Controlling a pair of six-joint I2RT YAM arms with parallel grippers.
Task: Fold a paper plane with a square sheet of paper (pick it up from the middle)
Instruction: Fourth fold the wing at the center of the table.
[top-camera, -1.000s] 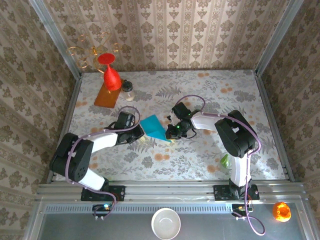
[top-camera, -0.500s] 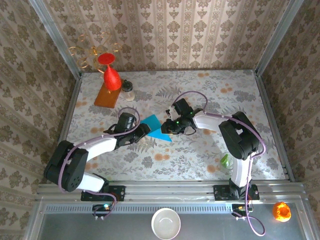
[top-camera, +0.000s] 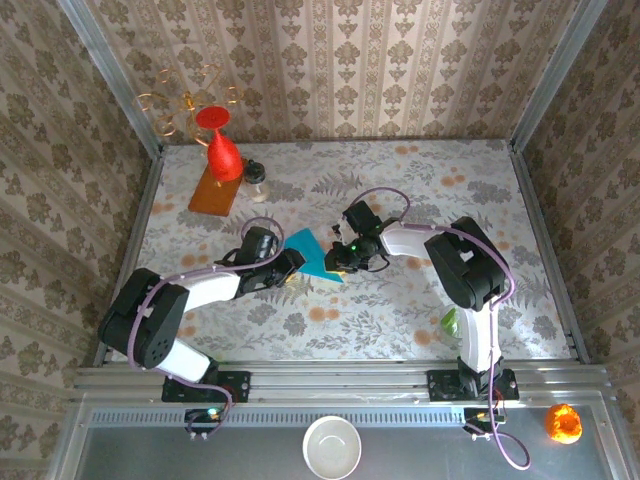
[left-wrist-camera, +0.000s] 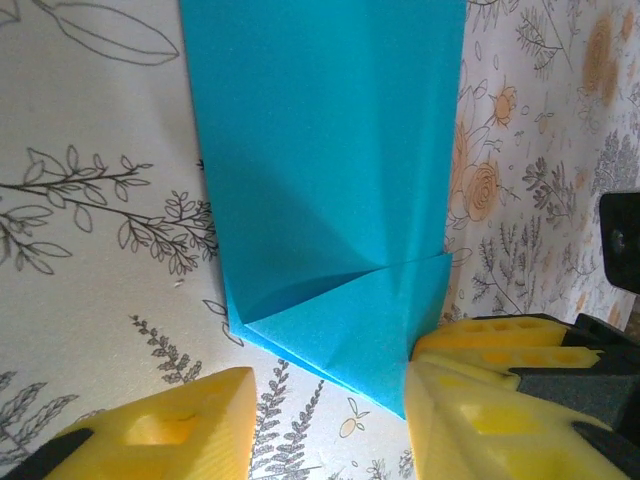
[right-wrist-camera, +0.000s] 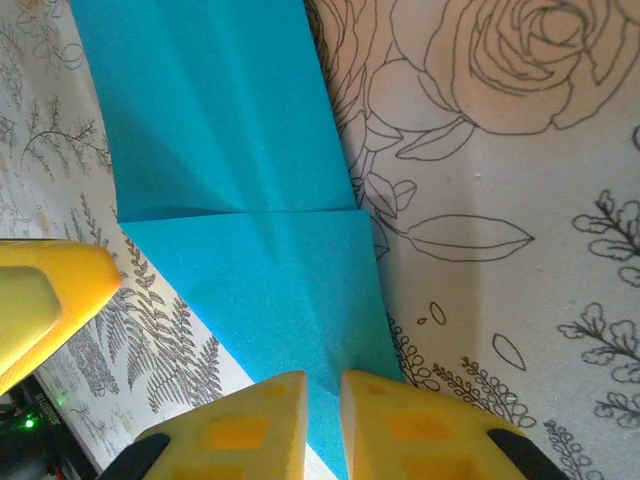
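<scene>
The teal-blue paper (top-camera: 312, 256) lies mid-table, folded into a long strip with a corner flap creased across it (left-wrist-camera: 330, 200) (right-wrist-camera: 240, 190). My right gripper (top-camera: 341, 260) (right-wrist-camera: 323, 400) is slightly open over the strip's near corner, its yellow fingers (right-wrist-camera: 420, 430) closing but not yet pinching the sheet. My left gripper (top-camera: 286, 266) (left-wrist-camera: 325, 430) stands open at the opposite side, one finger (left-wrist-camera: 150, 430) on bare tablecloth and the other (left-wrist-camera: 490, 420) at the paper's edge, beside the right gripper's fingers (left-wrist-camera: 500, 338). The paper's pointed corner lies between the left jaws.
A red cone-shaped vase (top-camera: 222, 150) stands on an orange board (top-camera: 212, 190) at the back left, with a small jar (top-camera: 257, 179) beside it. A green object (top-camera: 450, 322) lies by the right arm's base. A white bowl (top-camera: 332, 447) sits below the table edge.
The paper has come down from a raised, wider shape to lie flat. My left gripper has closed in on its left side, and my right gripper has shifted slightly left with the corner.
</scene>
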